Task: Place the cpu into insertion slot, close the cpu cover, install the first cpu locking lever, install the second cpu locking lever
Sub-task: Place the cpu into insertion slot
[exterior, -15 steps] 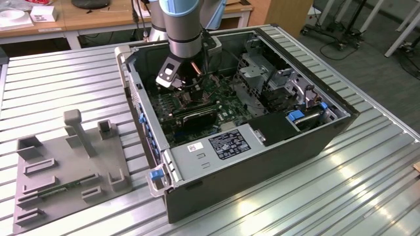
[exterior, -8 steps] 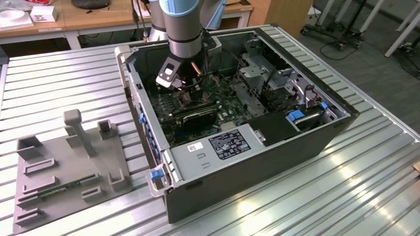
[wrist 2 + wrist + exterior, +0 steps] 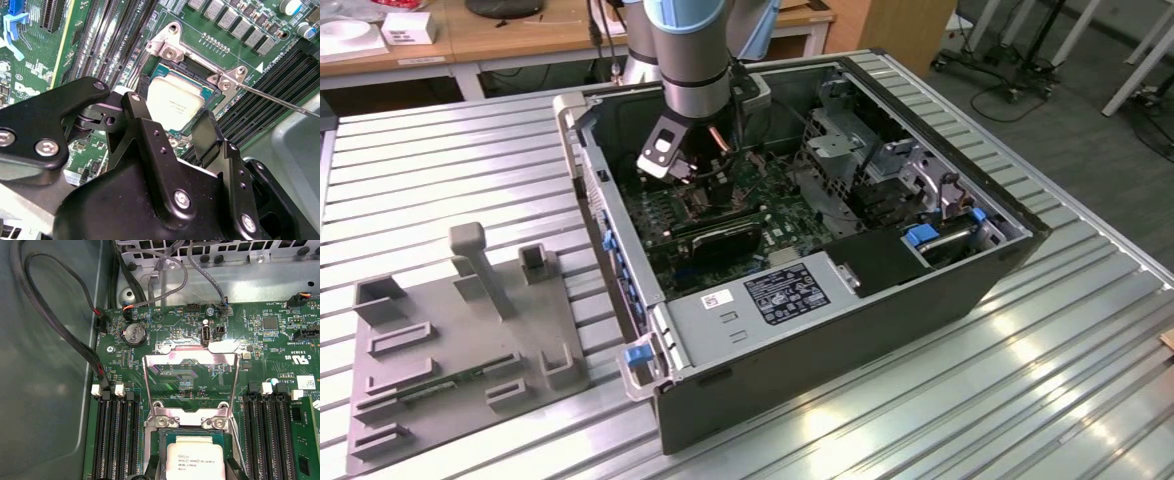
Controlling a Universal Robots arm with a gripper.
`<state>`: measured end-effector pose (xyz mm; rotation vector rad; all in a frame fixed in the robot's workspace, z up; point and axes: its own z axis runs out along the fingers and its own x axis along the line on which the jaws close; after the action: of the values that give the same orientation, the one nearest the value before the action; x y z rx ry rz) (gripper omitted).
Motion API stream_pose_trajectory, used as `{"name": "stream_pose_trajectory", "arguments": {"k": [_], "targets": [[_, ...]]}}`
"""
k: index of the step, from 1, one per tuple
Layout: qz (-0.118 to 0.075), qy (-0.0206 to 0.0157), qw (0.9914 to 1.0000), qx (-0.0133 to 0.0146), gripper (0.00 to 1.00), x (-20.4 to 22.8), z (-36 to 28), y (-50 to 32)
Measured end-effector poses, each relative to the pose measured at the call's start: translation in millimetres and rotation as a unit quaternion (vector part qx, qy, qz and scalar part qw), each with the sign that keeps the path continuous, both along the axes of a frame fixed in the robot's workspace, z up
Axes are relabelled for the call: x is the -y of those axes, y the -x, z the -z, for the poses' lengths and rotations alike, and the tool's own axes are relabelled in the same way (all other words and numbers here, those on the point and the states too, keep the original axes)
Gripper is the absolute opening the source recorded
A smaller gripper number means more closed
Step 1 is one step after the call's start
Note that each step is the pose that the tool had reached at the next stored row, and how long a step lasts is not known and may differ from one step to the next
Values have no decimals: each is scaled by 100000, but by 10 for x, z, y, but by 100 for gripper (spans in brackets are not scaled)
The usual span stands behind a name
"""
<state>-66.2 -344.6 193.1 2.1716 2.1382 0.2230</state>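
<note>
The hand [image 3: 170,112] has its two black fingers [image 3: 134,100] apart, one on each side of the cpu [image 3: 172,100], with the tips down at the chip's edges; whether the pads actually press on it cannot be told. The cpu lies flat inside the insertion slot [image 3: 145,82], its pale top face up, and in the first wrist view the same chip [image 3: 195,457] sits framed by the socket's silver rim [image 3: 161,450] with the hand [image 3: 193,469] low over it. The cpu cover [image 3: 192,356] stands swung up off the socket on its hinge, the green motherboard [image 3: 280,345] visible through its window. A thin metal lever rod [image 3: 280,101] juts out from the socket's corner, raised free of the board. Rows of black memory slots [image 3: 117,435] flank the socket. In the exterior view the arm [image 3: 700,50] comes almost straight down into the open computer case [image 3: 854,330], its hand [image 3: 670,165] tilted towards the board. The case lies on a ribbed metal desk [image 3: 454,160], near a grey fixture plate [image 3: 454,340] on the exterior view's left.
</note>
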Motion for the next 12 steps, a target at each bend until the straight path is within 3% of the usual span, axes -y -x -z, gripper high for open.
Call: {"name": "stream_pose_trajectory", "arguments": {"k": [12], "targets": [[-3, 51, 100000, 4, 61, 0, -10, 0]]}}
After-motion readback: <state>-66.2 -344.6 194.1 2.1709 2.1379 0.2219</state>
